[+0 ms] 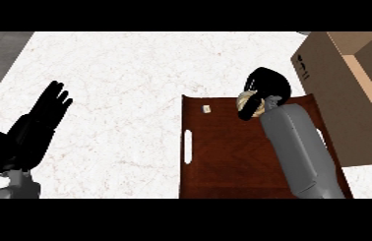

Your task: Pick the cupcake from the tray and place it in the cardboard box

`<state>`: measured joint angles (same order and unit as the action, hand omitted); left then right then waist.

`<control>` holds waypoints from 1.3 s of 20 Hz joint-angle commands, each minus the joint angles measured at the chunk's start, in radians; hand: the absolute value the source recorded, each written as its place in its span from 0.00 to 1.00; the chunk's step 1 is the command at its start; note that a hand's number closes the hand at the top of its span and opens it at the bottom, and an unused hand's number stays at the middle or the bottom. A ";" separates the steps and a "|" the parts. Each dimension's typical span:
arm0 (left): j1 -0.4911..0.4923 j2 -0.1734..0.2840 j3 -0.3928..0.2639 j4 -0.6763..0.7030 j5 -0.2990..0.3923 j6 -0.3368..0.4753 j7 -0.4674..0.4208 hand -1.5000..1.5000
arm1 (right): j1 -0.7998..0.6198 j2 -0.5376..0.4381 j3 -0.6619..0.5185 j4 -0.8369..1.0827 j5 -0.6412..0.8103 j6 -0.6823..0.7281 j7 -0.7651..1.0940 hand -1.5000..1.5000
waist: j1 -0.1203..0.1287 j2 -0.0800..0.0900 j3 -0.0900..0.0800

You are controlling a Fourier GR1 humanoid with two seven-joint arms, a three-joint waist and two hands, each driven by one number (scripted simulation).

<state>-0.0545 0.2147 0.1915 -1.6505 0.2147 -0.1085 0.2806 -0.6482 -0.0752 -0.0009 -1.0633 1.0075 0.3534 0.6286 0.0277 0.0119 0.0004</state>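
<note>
The cupcake (pixel 246 101) shows as a pale swirl near the middle of the far edge of the dark brown tray (pixel 218 151). My right hand (pixel 266 87) curls over it, thumb down its near side, so most of it is hidden. Whether it still rests on the tray I cannot tell. The cardboard box (pixel 335 87) stands just right of the tray, its open top partly cut off by the view's edge. My left hand (pixel 45 112) rests open at the left, fingers up, far from the tray.
A small pale scrap (pixel 206 108) lies on the tray near its far left corner. The tray has a slot handle (pixel 187 146) on its left rim. White marble counter (pixel 123 77) stretches left and beyond the tray.
</note>
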 commanded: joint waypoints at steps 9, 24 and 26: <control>0.023 -0.039 -0.031 -0.031 -0.038 0.034 0.012 0.50 | -0.248 0.000 -0.002 0.118 0.129 -0.191 0.130 1.00 | -0.021 -0.014 -0.001; 0.031 0.002 0.019 -0.058 0.002 0.012 0.062 0.50 | -0.454 -0.149 -0.024 -0.164 0.279 -0.080 0.404 1.00 | -0.029 -0.017 0.000; 0.018 -0.019 0.009 -0.032 -0.012 0.025 0.037 0.50 | -0.460 -0.191 -0.052 -0.154 0.293 -0.079 0.403 1.00 | -0.028 -0.015 -0.001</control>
<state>-0.0381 0.2126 0.2122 -1.6762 0.2149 -0.0986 0.3140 -1.0869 -0.2139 -0.0242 -1.1890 1.2755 0.2327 0.9671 -0.0021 -0.0044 -0.0005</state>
